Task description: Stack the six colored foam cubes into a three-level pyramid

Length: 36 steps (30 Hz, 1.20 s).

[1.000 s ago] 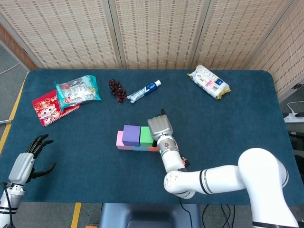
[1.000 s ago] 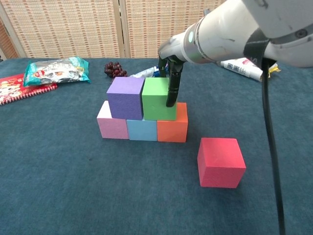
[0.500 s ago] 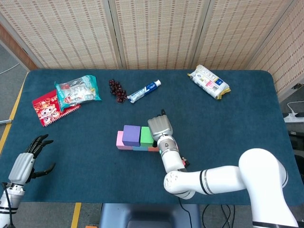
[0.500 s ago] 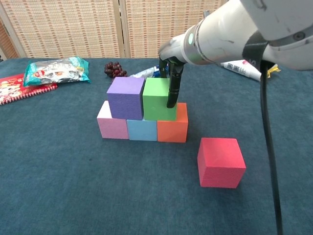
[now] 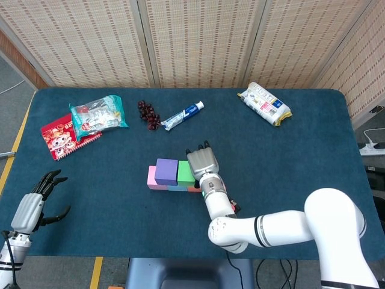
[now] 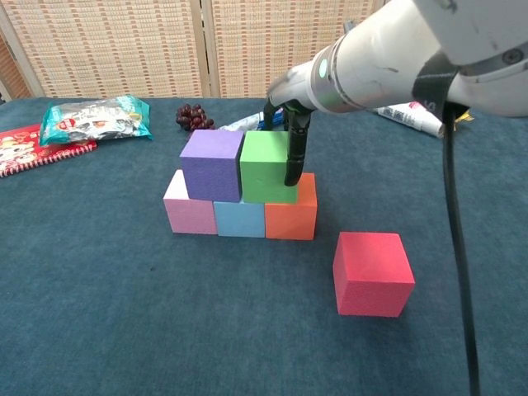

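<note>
Pink (image 6: 190,213), light blue (image 6: 239,219) and orange (image 6: 293,216) cubes form a row on the table. A purple cube (image 6: 212,165) and a green cube (image 6: 266,167) sit on top of them. The red cube (image 6: 372,273) lies alone to the front right. My right hand (image 5: 203,161) hovers at the green cube's right side, its dark fingers (image 6: 294,155) hanging against that face and slightly apart. It grips nothing. My left hand (image 5: 37,201) hovers open over the table's near left edge, away from the cubes.
At the back lie a teal snack bag (image 5: 96,113), a red packet (image 5: 63,135), dark berries (image 5: 148,114), a toothpaste tube (image 5: 182,115) and a white bag (image 5: 263,103). The right arm (image 6: 412,49) reaches across above the red cube.
The right hand's fingers have spread a little at the green cube's side. The cubes and the left hand have stayed put.
</note>
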Tool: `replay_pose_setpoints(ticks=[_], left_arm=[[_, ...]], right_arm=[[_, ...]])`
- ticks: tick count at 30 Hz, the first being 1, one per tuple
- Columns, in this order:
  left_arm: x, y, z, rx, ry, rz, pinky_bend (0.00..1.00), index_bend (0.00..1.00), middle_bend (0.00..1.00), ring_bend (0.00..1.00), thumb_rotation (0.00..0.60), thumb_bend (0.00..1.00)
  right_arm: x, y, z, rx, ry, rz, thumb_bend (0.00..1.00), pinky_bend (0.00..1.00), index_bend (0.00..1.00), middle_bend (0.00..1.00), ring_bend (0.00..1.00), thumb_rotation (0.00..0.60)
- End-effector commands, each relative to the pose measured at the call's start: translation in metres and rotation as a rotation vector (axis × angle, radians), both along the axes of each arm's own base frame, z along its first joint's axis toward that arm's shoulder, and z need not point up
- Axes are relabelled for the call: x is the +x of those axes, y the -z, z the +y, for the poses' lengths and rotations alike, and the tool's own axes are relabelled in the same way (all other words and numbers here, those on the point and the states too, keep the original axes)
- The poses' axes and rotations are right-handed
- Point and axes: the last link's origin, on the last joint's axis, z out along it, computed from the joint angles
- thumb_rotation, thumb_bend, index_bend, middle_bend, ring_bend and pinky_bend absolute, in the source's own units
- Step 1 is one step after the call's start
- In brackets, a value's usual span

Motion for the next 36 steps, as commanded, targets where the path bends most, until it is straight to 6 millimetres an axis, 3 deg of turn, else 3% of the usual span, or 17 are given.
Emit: replay_pose_setpoints(ticks=[1,11,16,24,29,36], left_arm=[[0.000,0.000,0.000,0.000,0.001,0.001,0.17,0.18,0.04,0.00,0.600,0.31],[0.003,0.002,0.003,-0.009,0.007,0.010,0.17,0.18,0.04,0.00,0.600,0.31],[0.005,0.002,0.006,-0.017,0.010,0.020,0.17,0.18,0.04,0.00,0.600,0.31],[0.012,0.012,0.016,-0.059,0.029,0.038,0.17,0.22,0.04,0.00,0.600,0.31],[0.023,0.019,0.024,-0.081,0.050,0.050,0.17,0.22,0.04,0.00,0.600,0.31],[0.029,0.024,0.026,-0.099,0.058,0.057,0.17,0.22,0.04,0.00,0.600,0.31]], right_arm=[[0.000,0.000,0.001,0.003,0.003,0.000,0.16,0.00,0.20,0.41,0.19,0.600],[-0.003,-0.008,0.004,0.034,0.011,-0.034,0.15,0.00,0.00,0.25,0.08,0.600],[-0.009,-0.023,0.007,0.055,0.023,-0.097,0.12,0.00,0.00,0.15,0.02,0.600],[-0.042,-0.053,-0.003,0.039,0.059,-0.177,0.11,0.00,0.00,0.13,0.00,0.600],[-0.056,-0.050,-0.015,0.026,0.073,-0.180,0.11,0.00,0.00,0.12,0.00,0.600],[-0.056,-0.040,-0.023,0.031,0.066,-0.185,0.11,0.00,0.00,0.09,0.00,0.600]])
